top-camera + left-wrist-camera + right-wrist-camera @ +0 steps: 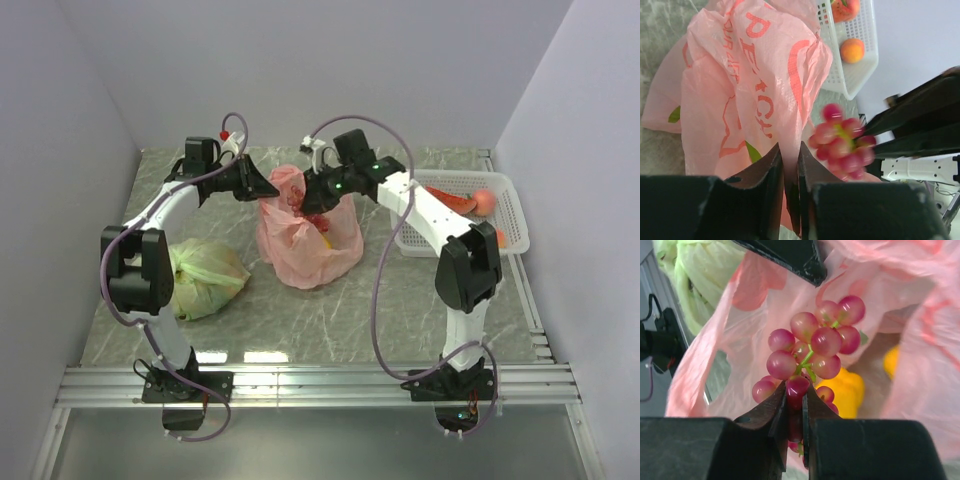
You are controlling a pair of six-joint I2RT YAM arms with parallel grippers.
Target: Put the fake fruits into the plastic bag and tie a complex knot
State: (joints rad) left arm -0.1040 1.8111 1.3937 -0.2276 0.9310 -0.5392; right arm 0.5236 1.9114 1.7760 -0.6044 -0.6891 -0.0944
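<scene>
The right pincer (796, 390) is closed on a bunch of grapes (812, 347), its two dark fingers pinching the lowest red grape between their tips. The rest of the bunch stands out past the tips on green stalks. The bunch hangs at the open mouth of the pink bag (310, 250), with the thin pink plastic rising on both sides of it. Below it, down inside the bag, lies a yellow fruit (845, 390).

The left pincer (790, 150) is shut on the bag's rim, a fold of pink plastic caught in the narrow slit between its fingers. In the left wrist view the grapes sit just to the right of those fingers, close but apart.

The bag stands on the table (330, 310) between the two arms. A knotted green bag (205, 275) lies to its left beside the left arm. A white basket (515, 215) with a peach (484, 202) in it sits to the right.
</scene>
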